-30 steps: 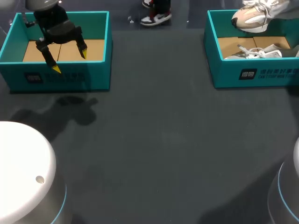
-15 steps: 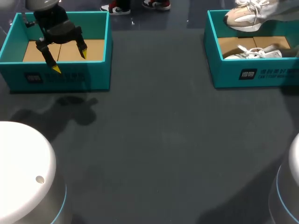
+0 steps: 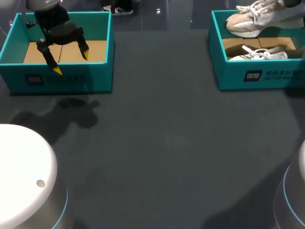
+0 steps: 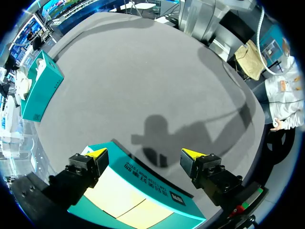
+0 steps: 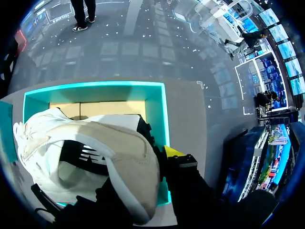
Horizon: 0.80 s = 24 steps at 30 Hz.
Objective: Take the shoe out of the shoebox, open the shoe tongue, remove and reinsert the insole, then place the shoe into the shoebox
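Put-in step: shoe above box, right gripper clamped on it; left gripper apart. Next: set down in box.

Left pincer agape; right pincer tight on the shoe.

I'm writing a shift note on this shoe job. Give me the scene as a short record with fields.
left jaws: open, holding nothing, over the left teal cardboard shoebox
left shoebox contents: tan floor showing, no shoe seen
right jaws: shut on a beige and white sneaker, held above the right teal shoebox
right shoebox contents: a second white laced sneaker lying inside
surface: dark grey tabletop
stage: sneaker lifted, not set down
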Available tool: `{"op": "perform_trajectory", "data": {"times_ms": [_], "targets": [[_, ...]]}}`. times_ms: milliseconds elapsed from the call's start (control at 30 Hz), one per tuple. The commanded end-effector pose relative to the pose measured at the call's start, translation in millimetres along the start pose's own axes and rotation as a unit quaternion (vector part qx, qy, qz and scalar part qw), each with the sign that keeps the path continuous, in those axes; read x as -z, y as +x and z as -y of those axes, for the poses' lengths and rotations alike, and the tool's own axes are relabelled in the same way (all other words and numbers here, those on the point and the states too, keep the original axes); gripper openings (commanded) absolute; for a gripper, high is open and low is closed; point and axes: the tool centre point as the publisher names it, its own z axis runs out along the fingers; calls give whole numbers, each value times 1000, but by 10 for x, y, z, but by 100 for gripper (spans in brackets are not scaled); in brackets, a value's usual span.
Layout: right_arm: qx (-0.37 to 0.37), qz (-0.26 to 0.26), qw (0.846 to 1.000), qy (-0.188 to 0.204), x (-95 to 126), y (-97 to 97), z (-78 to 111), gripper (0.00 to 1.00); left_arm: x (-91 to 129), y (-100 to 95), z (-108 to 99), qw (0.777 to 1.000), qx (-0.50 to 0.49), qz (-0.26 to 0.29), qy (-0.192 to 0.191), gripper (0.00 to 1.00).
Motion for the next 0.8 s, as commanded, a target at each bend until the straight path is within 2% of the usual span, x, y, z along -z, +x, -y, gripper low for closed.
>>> {"op": "perform_trajectory", "data": {"times_ms": [33, 167, 533, 800], "targets": [[-9, 15, 1000, 1, -18, 30, 23, 0, -2, 0, -2, 1000, 0, -1, -1, 100], [-18, 29, 999, 11, -88, 56, 18, 0, -2, 0, -2, 1000, 0, -1, -1, 100], [-32, 20, 999, 13, -272, 164, -106, 0, -2, 0, -2, 1000, 0, -1, -1, 100], [-44, 29, 998, 29, -398, 225, -159, 0, -2, 0, -2, 1000, 0, -1, -1, 100]]}}
